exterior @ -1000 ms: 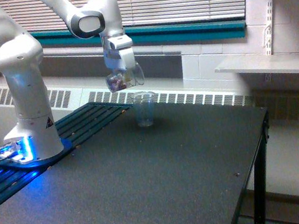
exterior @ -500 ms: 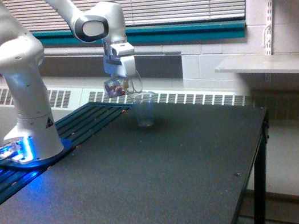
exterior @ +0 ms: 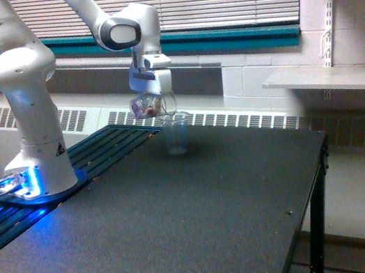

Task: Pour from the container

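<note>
Fingers [exterior: 149, 94] closed on the container [exterior: 145, 107], reddish-brown bits visible inside | container has moved a little toward the tumbler [exterior: 176, 135] over the last second, now just above its rim, slightly to the exterior view's left | tumbler upright on worktop [exterior: 183, 221] | judged: aligned, tipping pending

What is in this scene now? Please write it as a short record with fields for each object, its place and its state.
arm: white robot arm, base at the exterior view's left
gripper: gripper, jaws shut on the cup
held object: small clear rounded cup with an open round rim, reddish-brown bits inside, in the air
cup position: just above the tumbler's rim, toward the exterior view's left
target: tall slim clear plastic tumbler, upright on the table
surface: black table
pouring: no bits seen falling
</note>
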You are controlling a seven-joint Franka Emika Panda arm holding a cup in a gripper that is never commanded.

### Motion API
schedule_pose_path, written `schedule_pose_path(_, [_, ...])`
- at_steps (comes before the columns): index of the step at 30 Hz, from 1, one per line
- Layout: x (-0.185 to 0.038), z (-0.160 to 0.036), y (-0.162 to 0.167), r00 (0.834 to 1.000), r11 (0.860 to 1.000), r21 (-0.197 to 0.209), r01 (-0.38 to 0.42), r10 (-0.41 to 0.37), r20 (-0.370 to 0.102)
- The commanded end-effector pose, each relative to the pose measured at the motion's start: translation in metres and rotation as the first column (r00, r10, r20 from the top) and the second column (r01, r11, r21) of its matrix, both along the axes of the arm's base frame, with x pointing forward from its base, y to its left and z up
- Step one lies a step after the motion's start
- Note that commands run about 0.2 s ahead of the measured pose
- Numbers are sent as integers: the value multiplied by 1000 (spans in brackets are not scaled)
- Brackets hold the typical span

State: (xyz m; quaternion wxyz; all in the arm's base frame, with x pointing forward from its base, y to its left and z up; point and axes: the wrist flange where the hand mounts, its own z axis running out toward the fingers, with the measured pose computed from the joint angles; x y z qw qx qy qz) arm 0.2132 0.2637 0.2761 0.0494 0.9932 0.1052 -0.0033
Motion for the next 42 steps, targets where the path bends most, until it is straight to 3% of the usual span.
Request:
schedule_pose_path(1, [3,-4,2,999,999,-31,-29,28,-26])
schedule_pose_path(42, [28,9,13,995,989,-122,-82,75,-63])
